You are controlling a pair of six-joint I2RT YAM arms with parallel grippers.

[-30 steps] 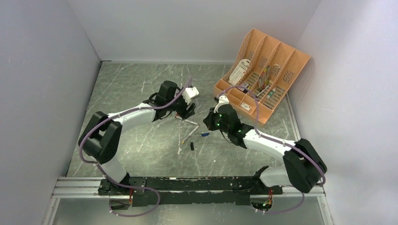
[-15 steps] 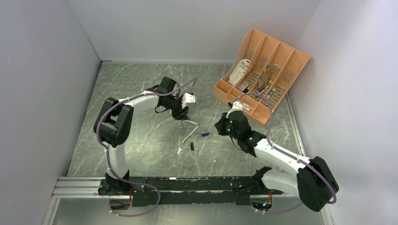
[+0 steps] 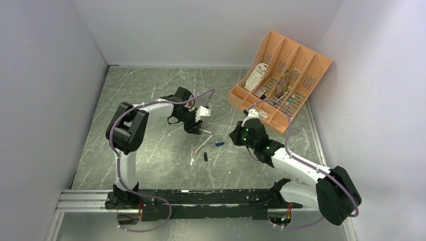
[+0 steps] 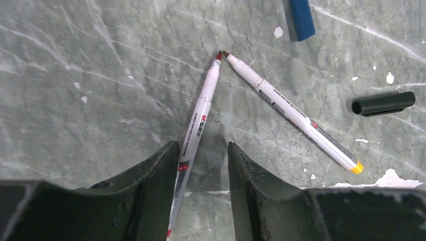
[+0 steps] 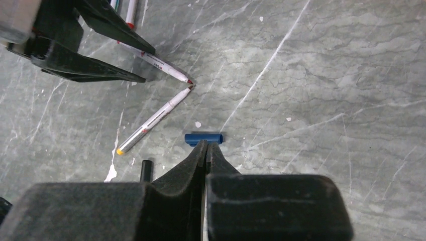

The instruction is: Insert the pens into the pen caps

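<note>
left claw (image 4: 202,145) spread, straddling red-tipped pen (image 4: 201,113) on worktop (image 4: 75,75) | right claw (image 5: 207,145) pressed together near blue cap (image 5: 203,137) | black cap (image 4: 383,103) beside orange-ended pen (image 4: 294,113) | pen tips nearly touching

The left arm (image 3: 150,106) has folded its elbow in toward the middle, bringing the left pincer (image 4: 202,148) lower over the counter (image 3: 150,160), and its jaws have narrowed to straddle the red-tipped pen (image 4: 203,105). The right arm (image 3: 296,163) has drawn back toward its own side, so the right pincer (image 5: 207,145) now sits just to the right of the blue cap (image 5: 203,137).
</note>
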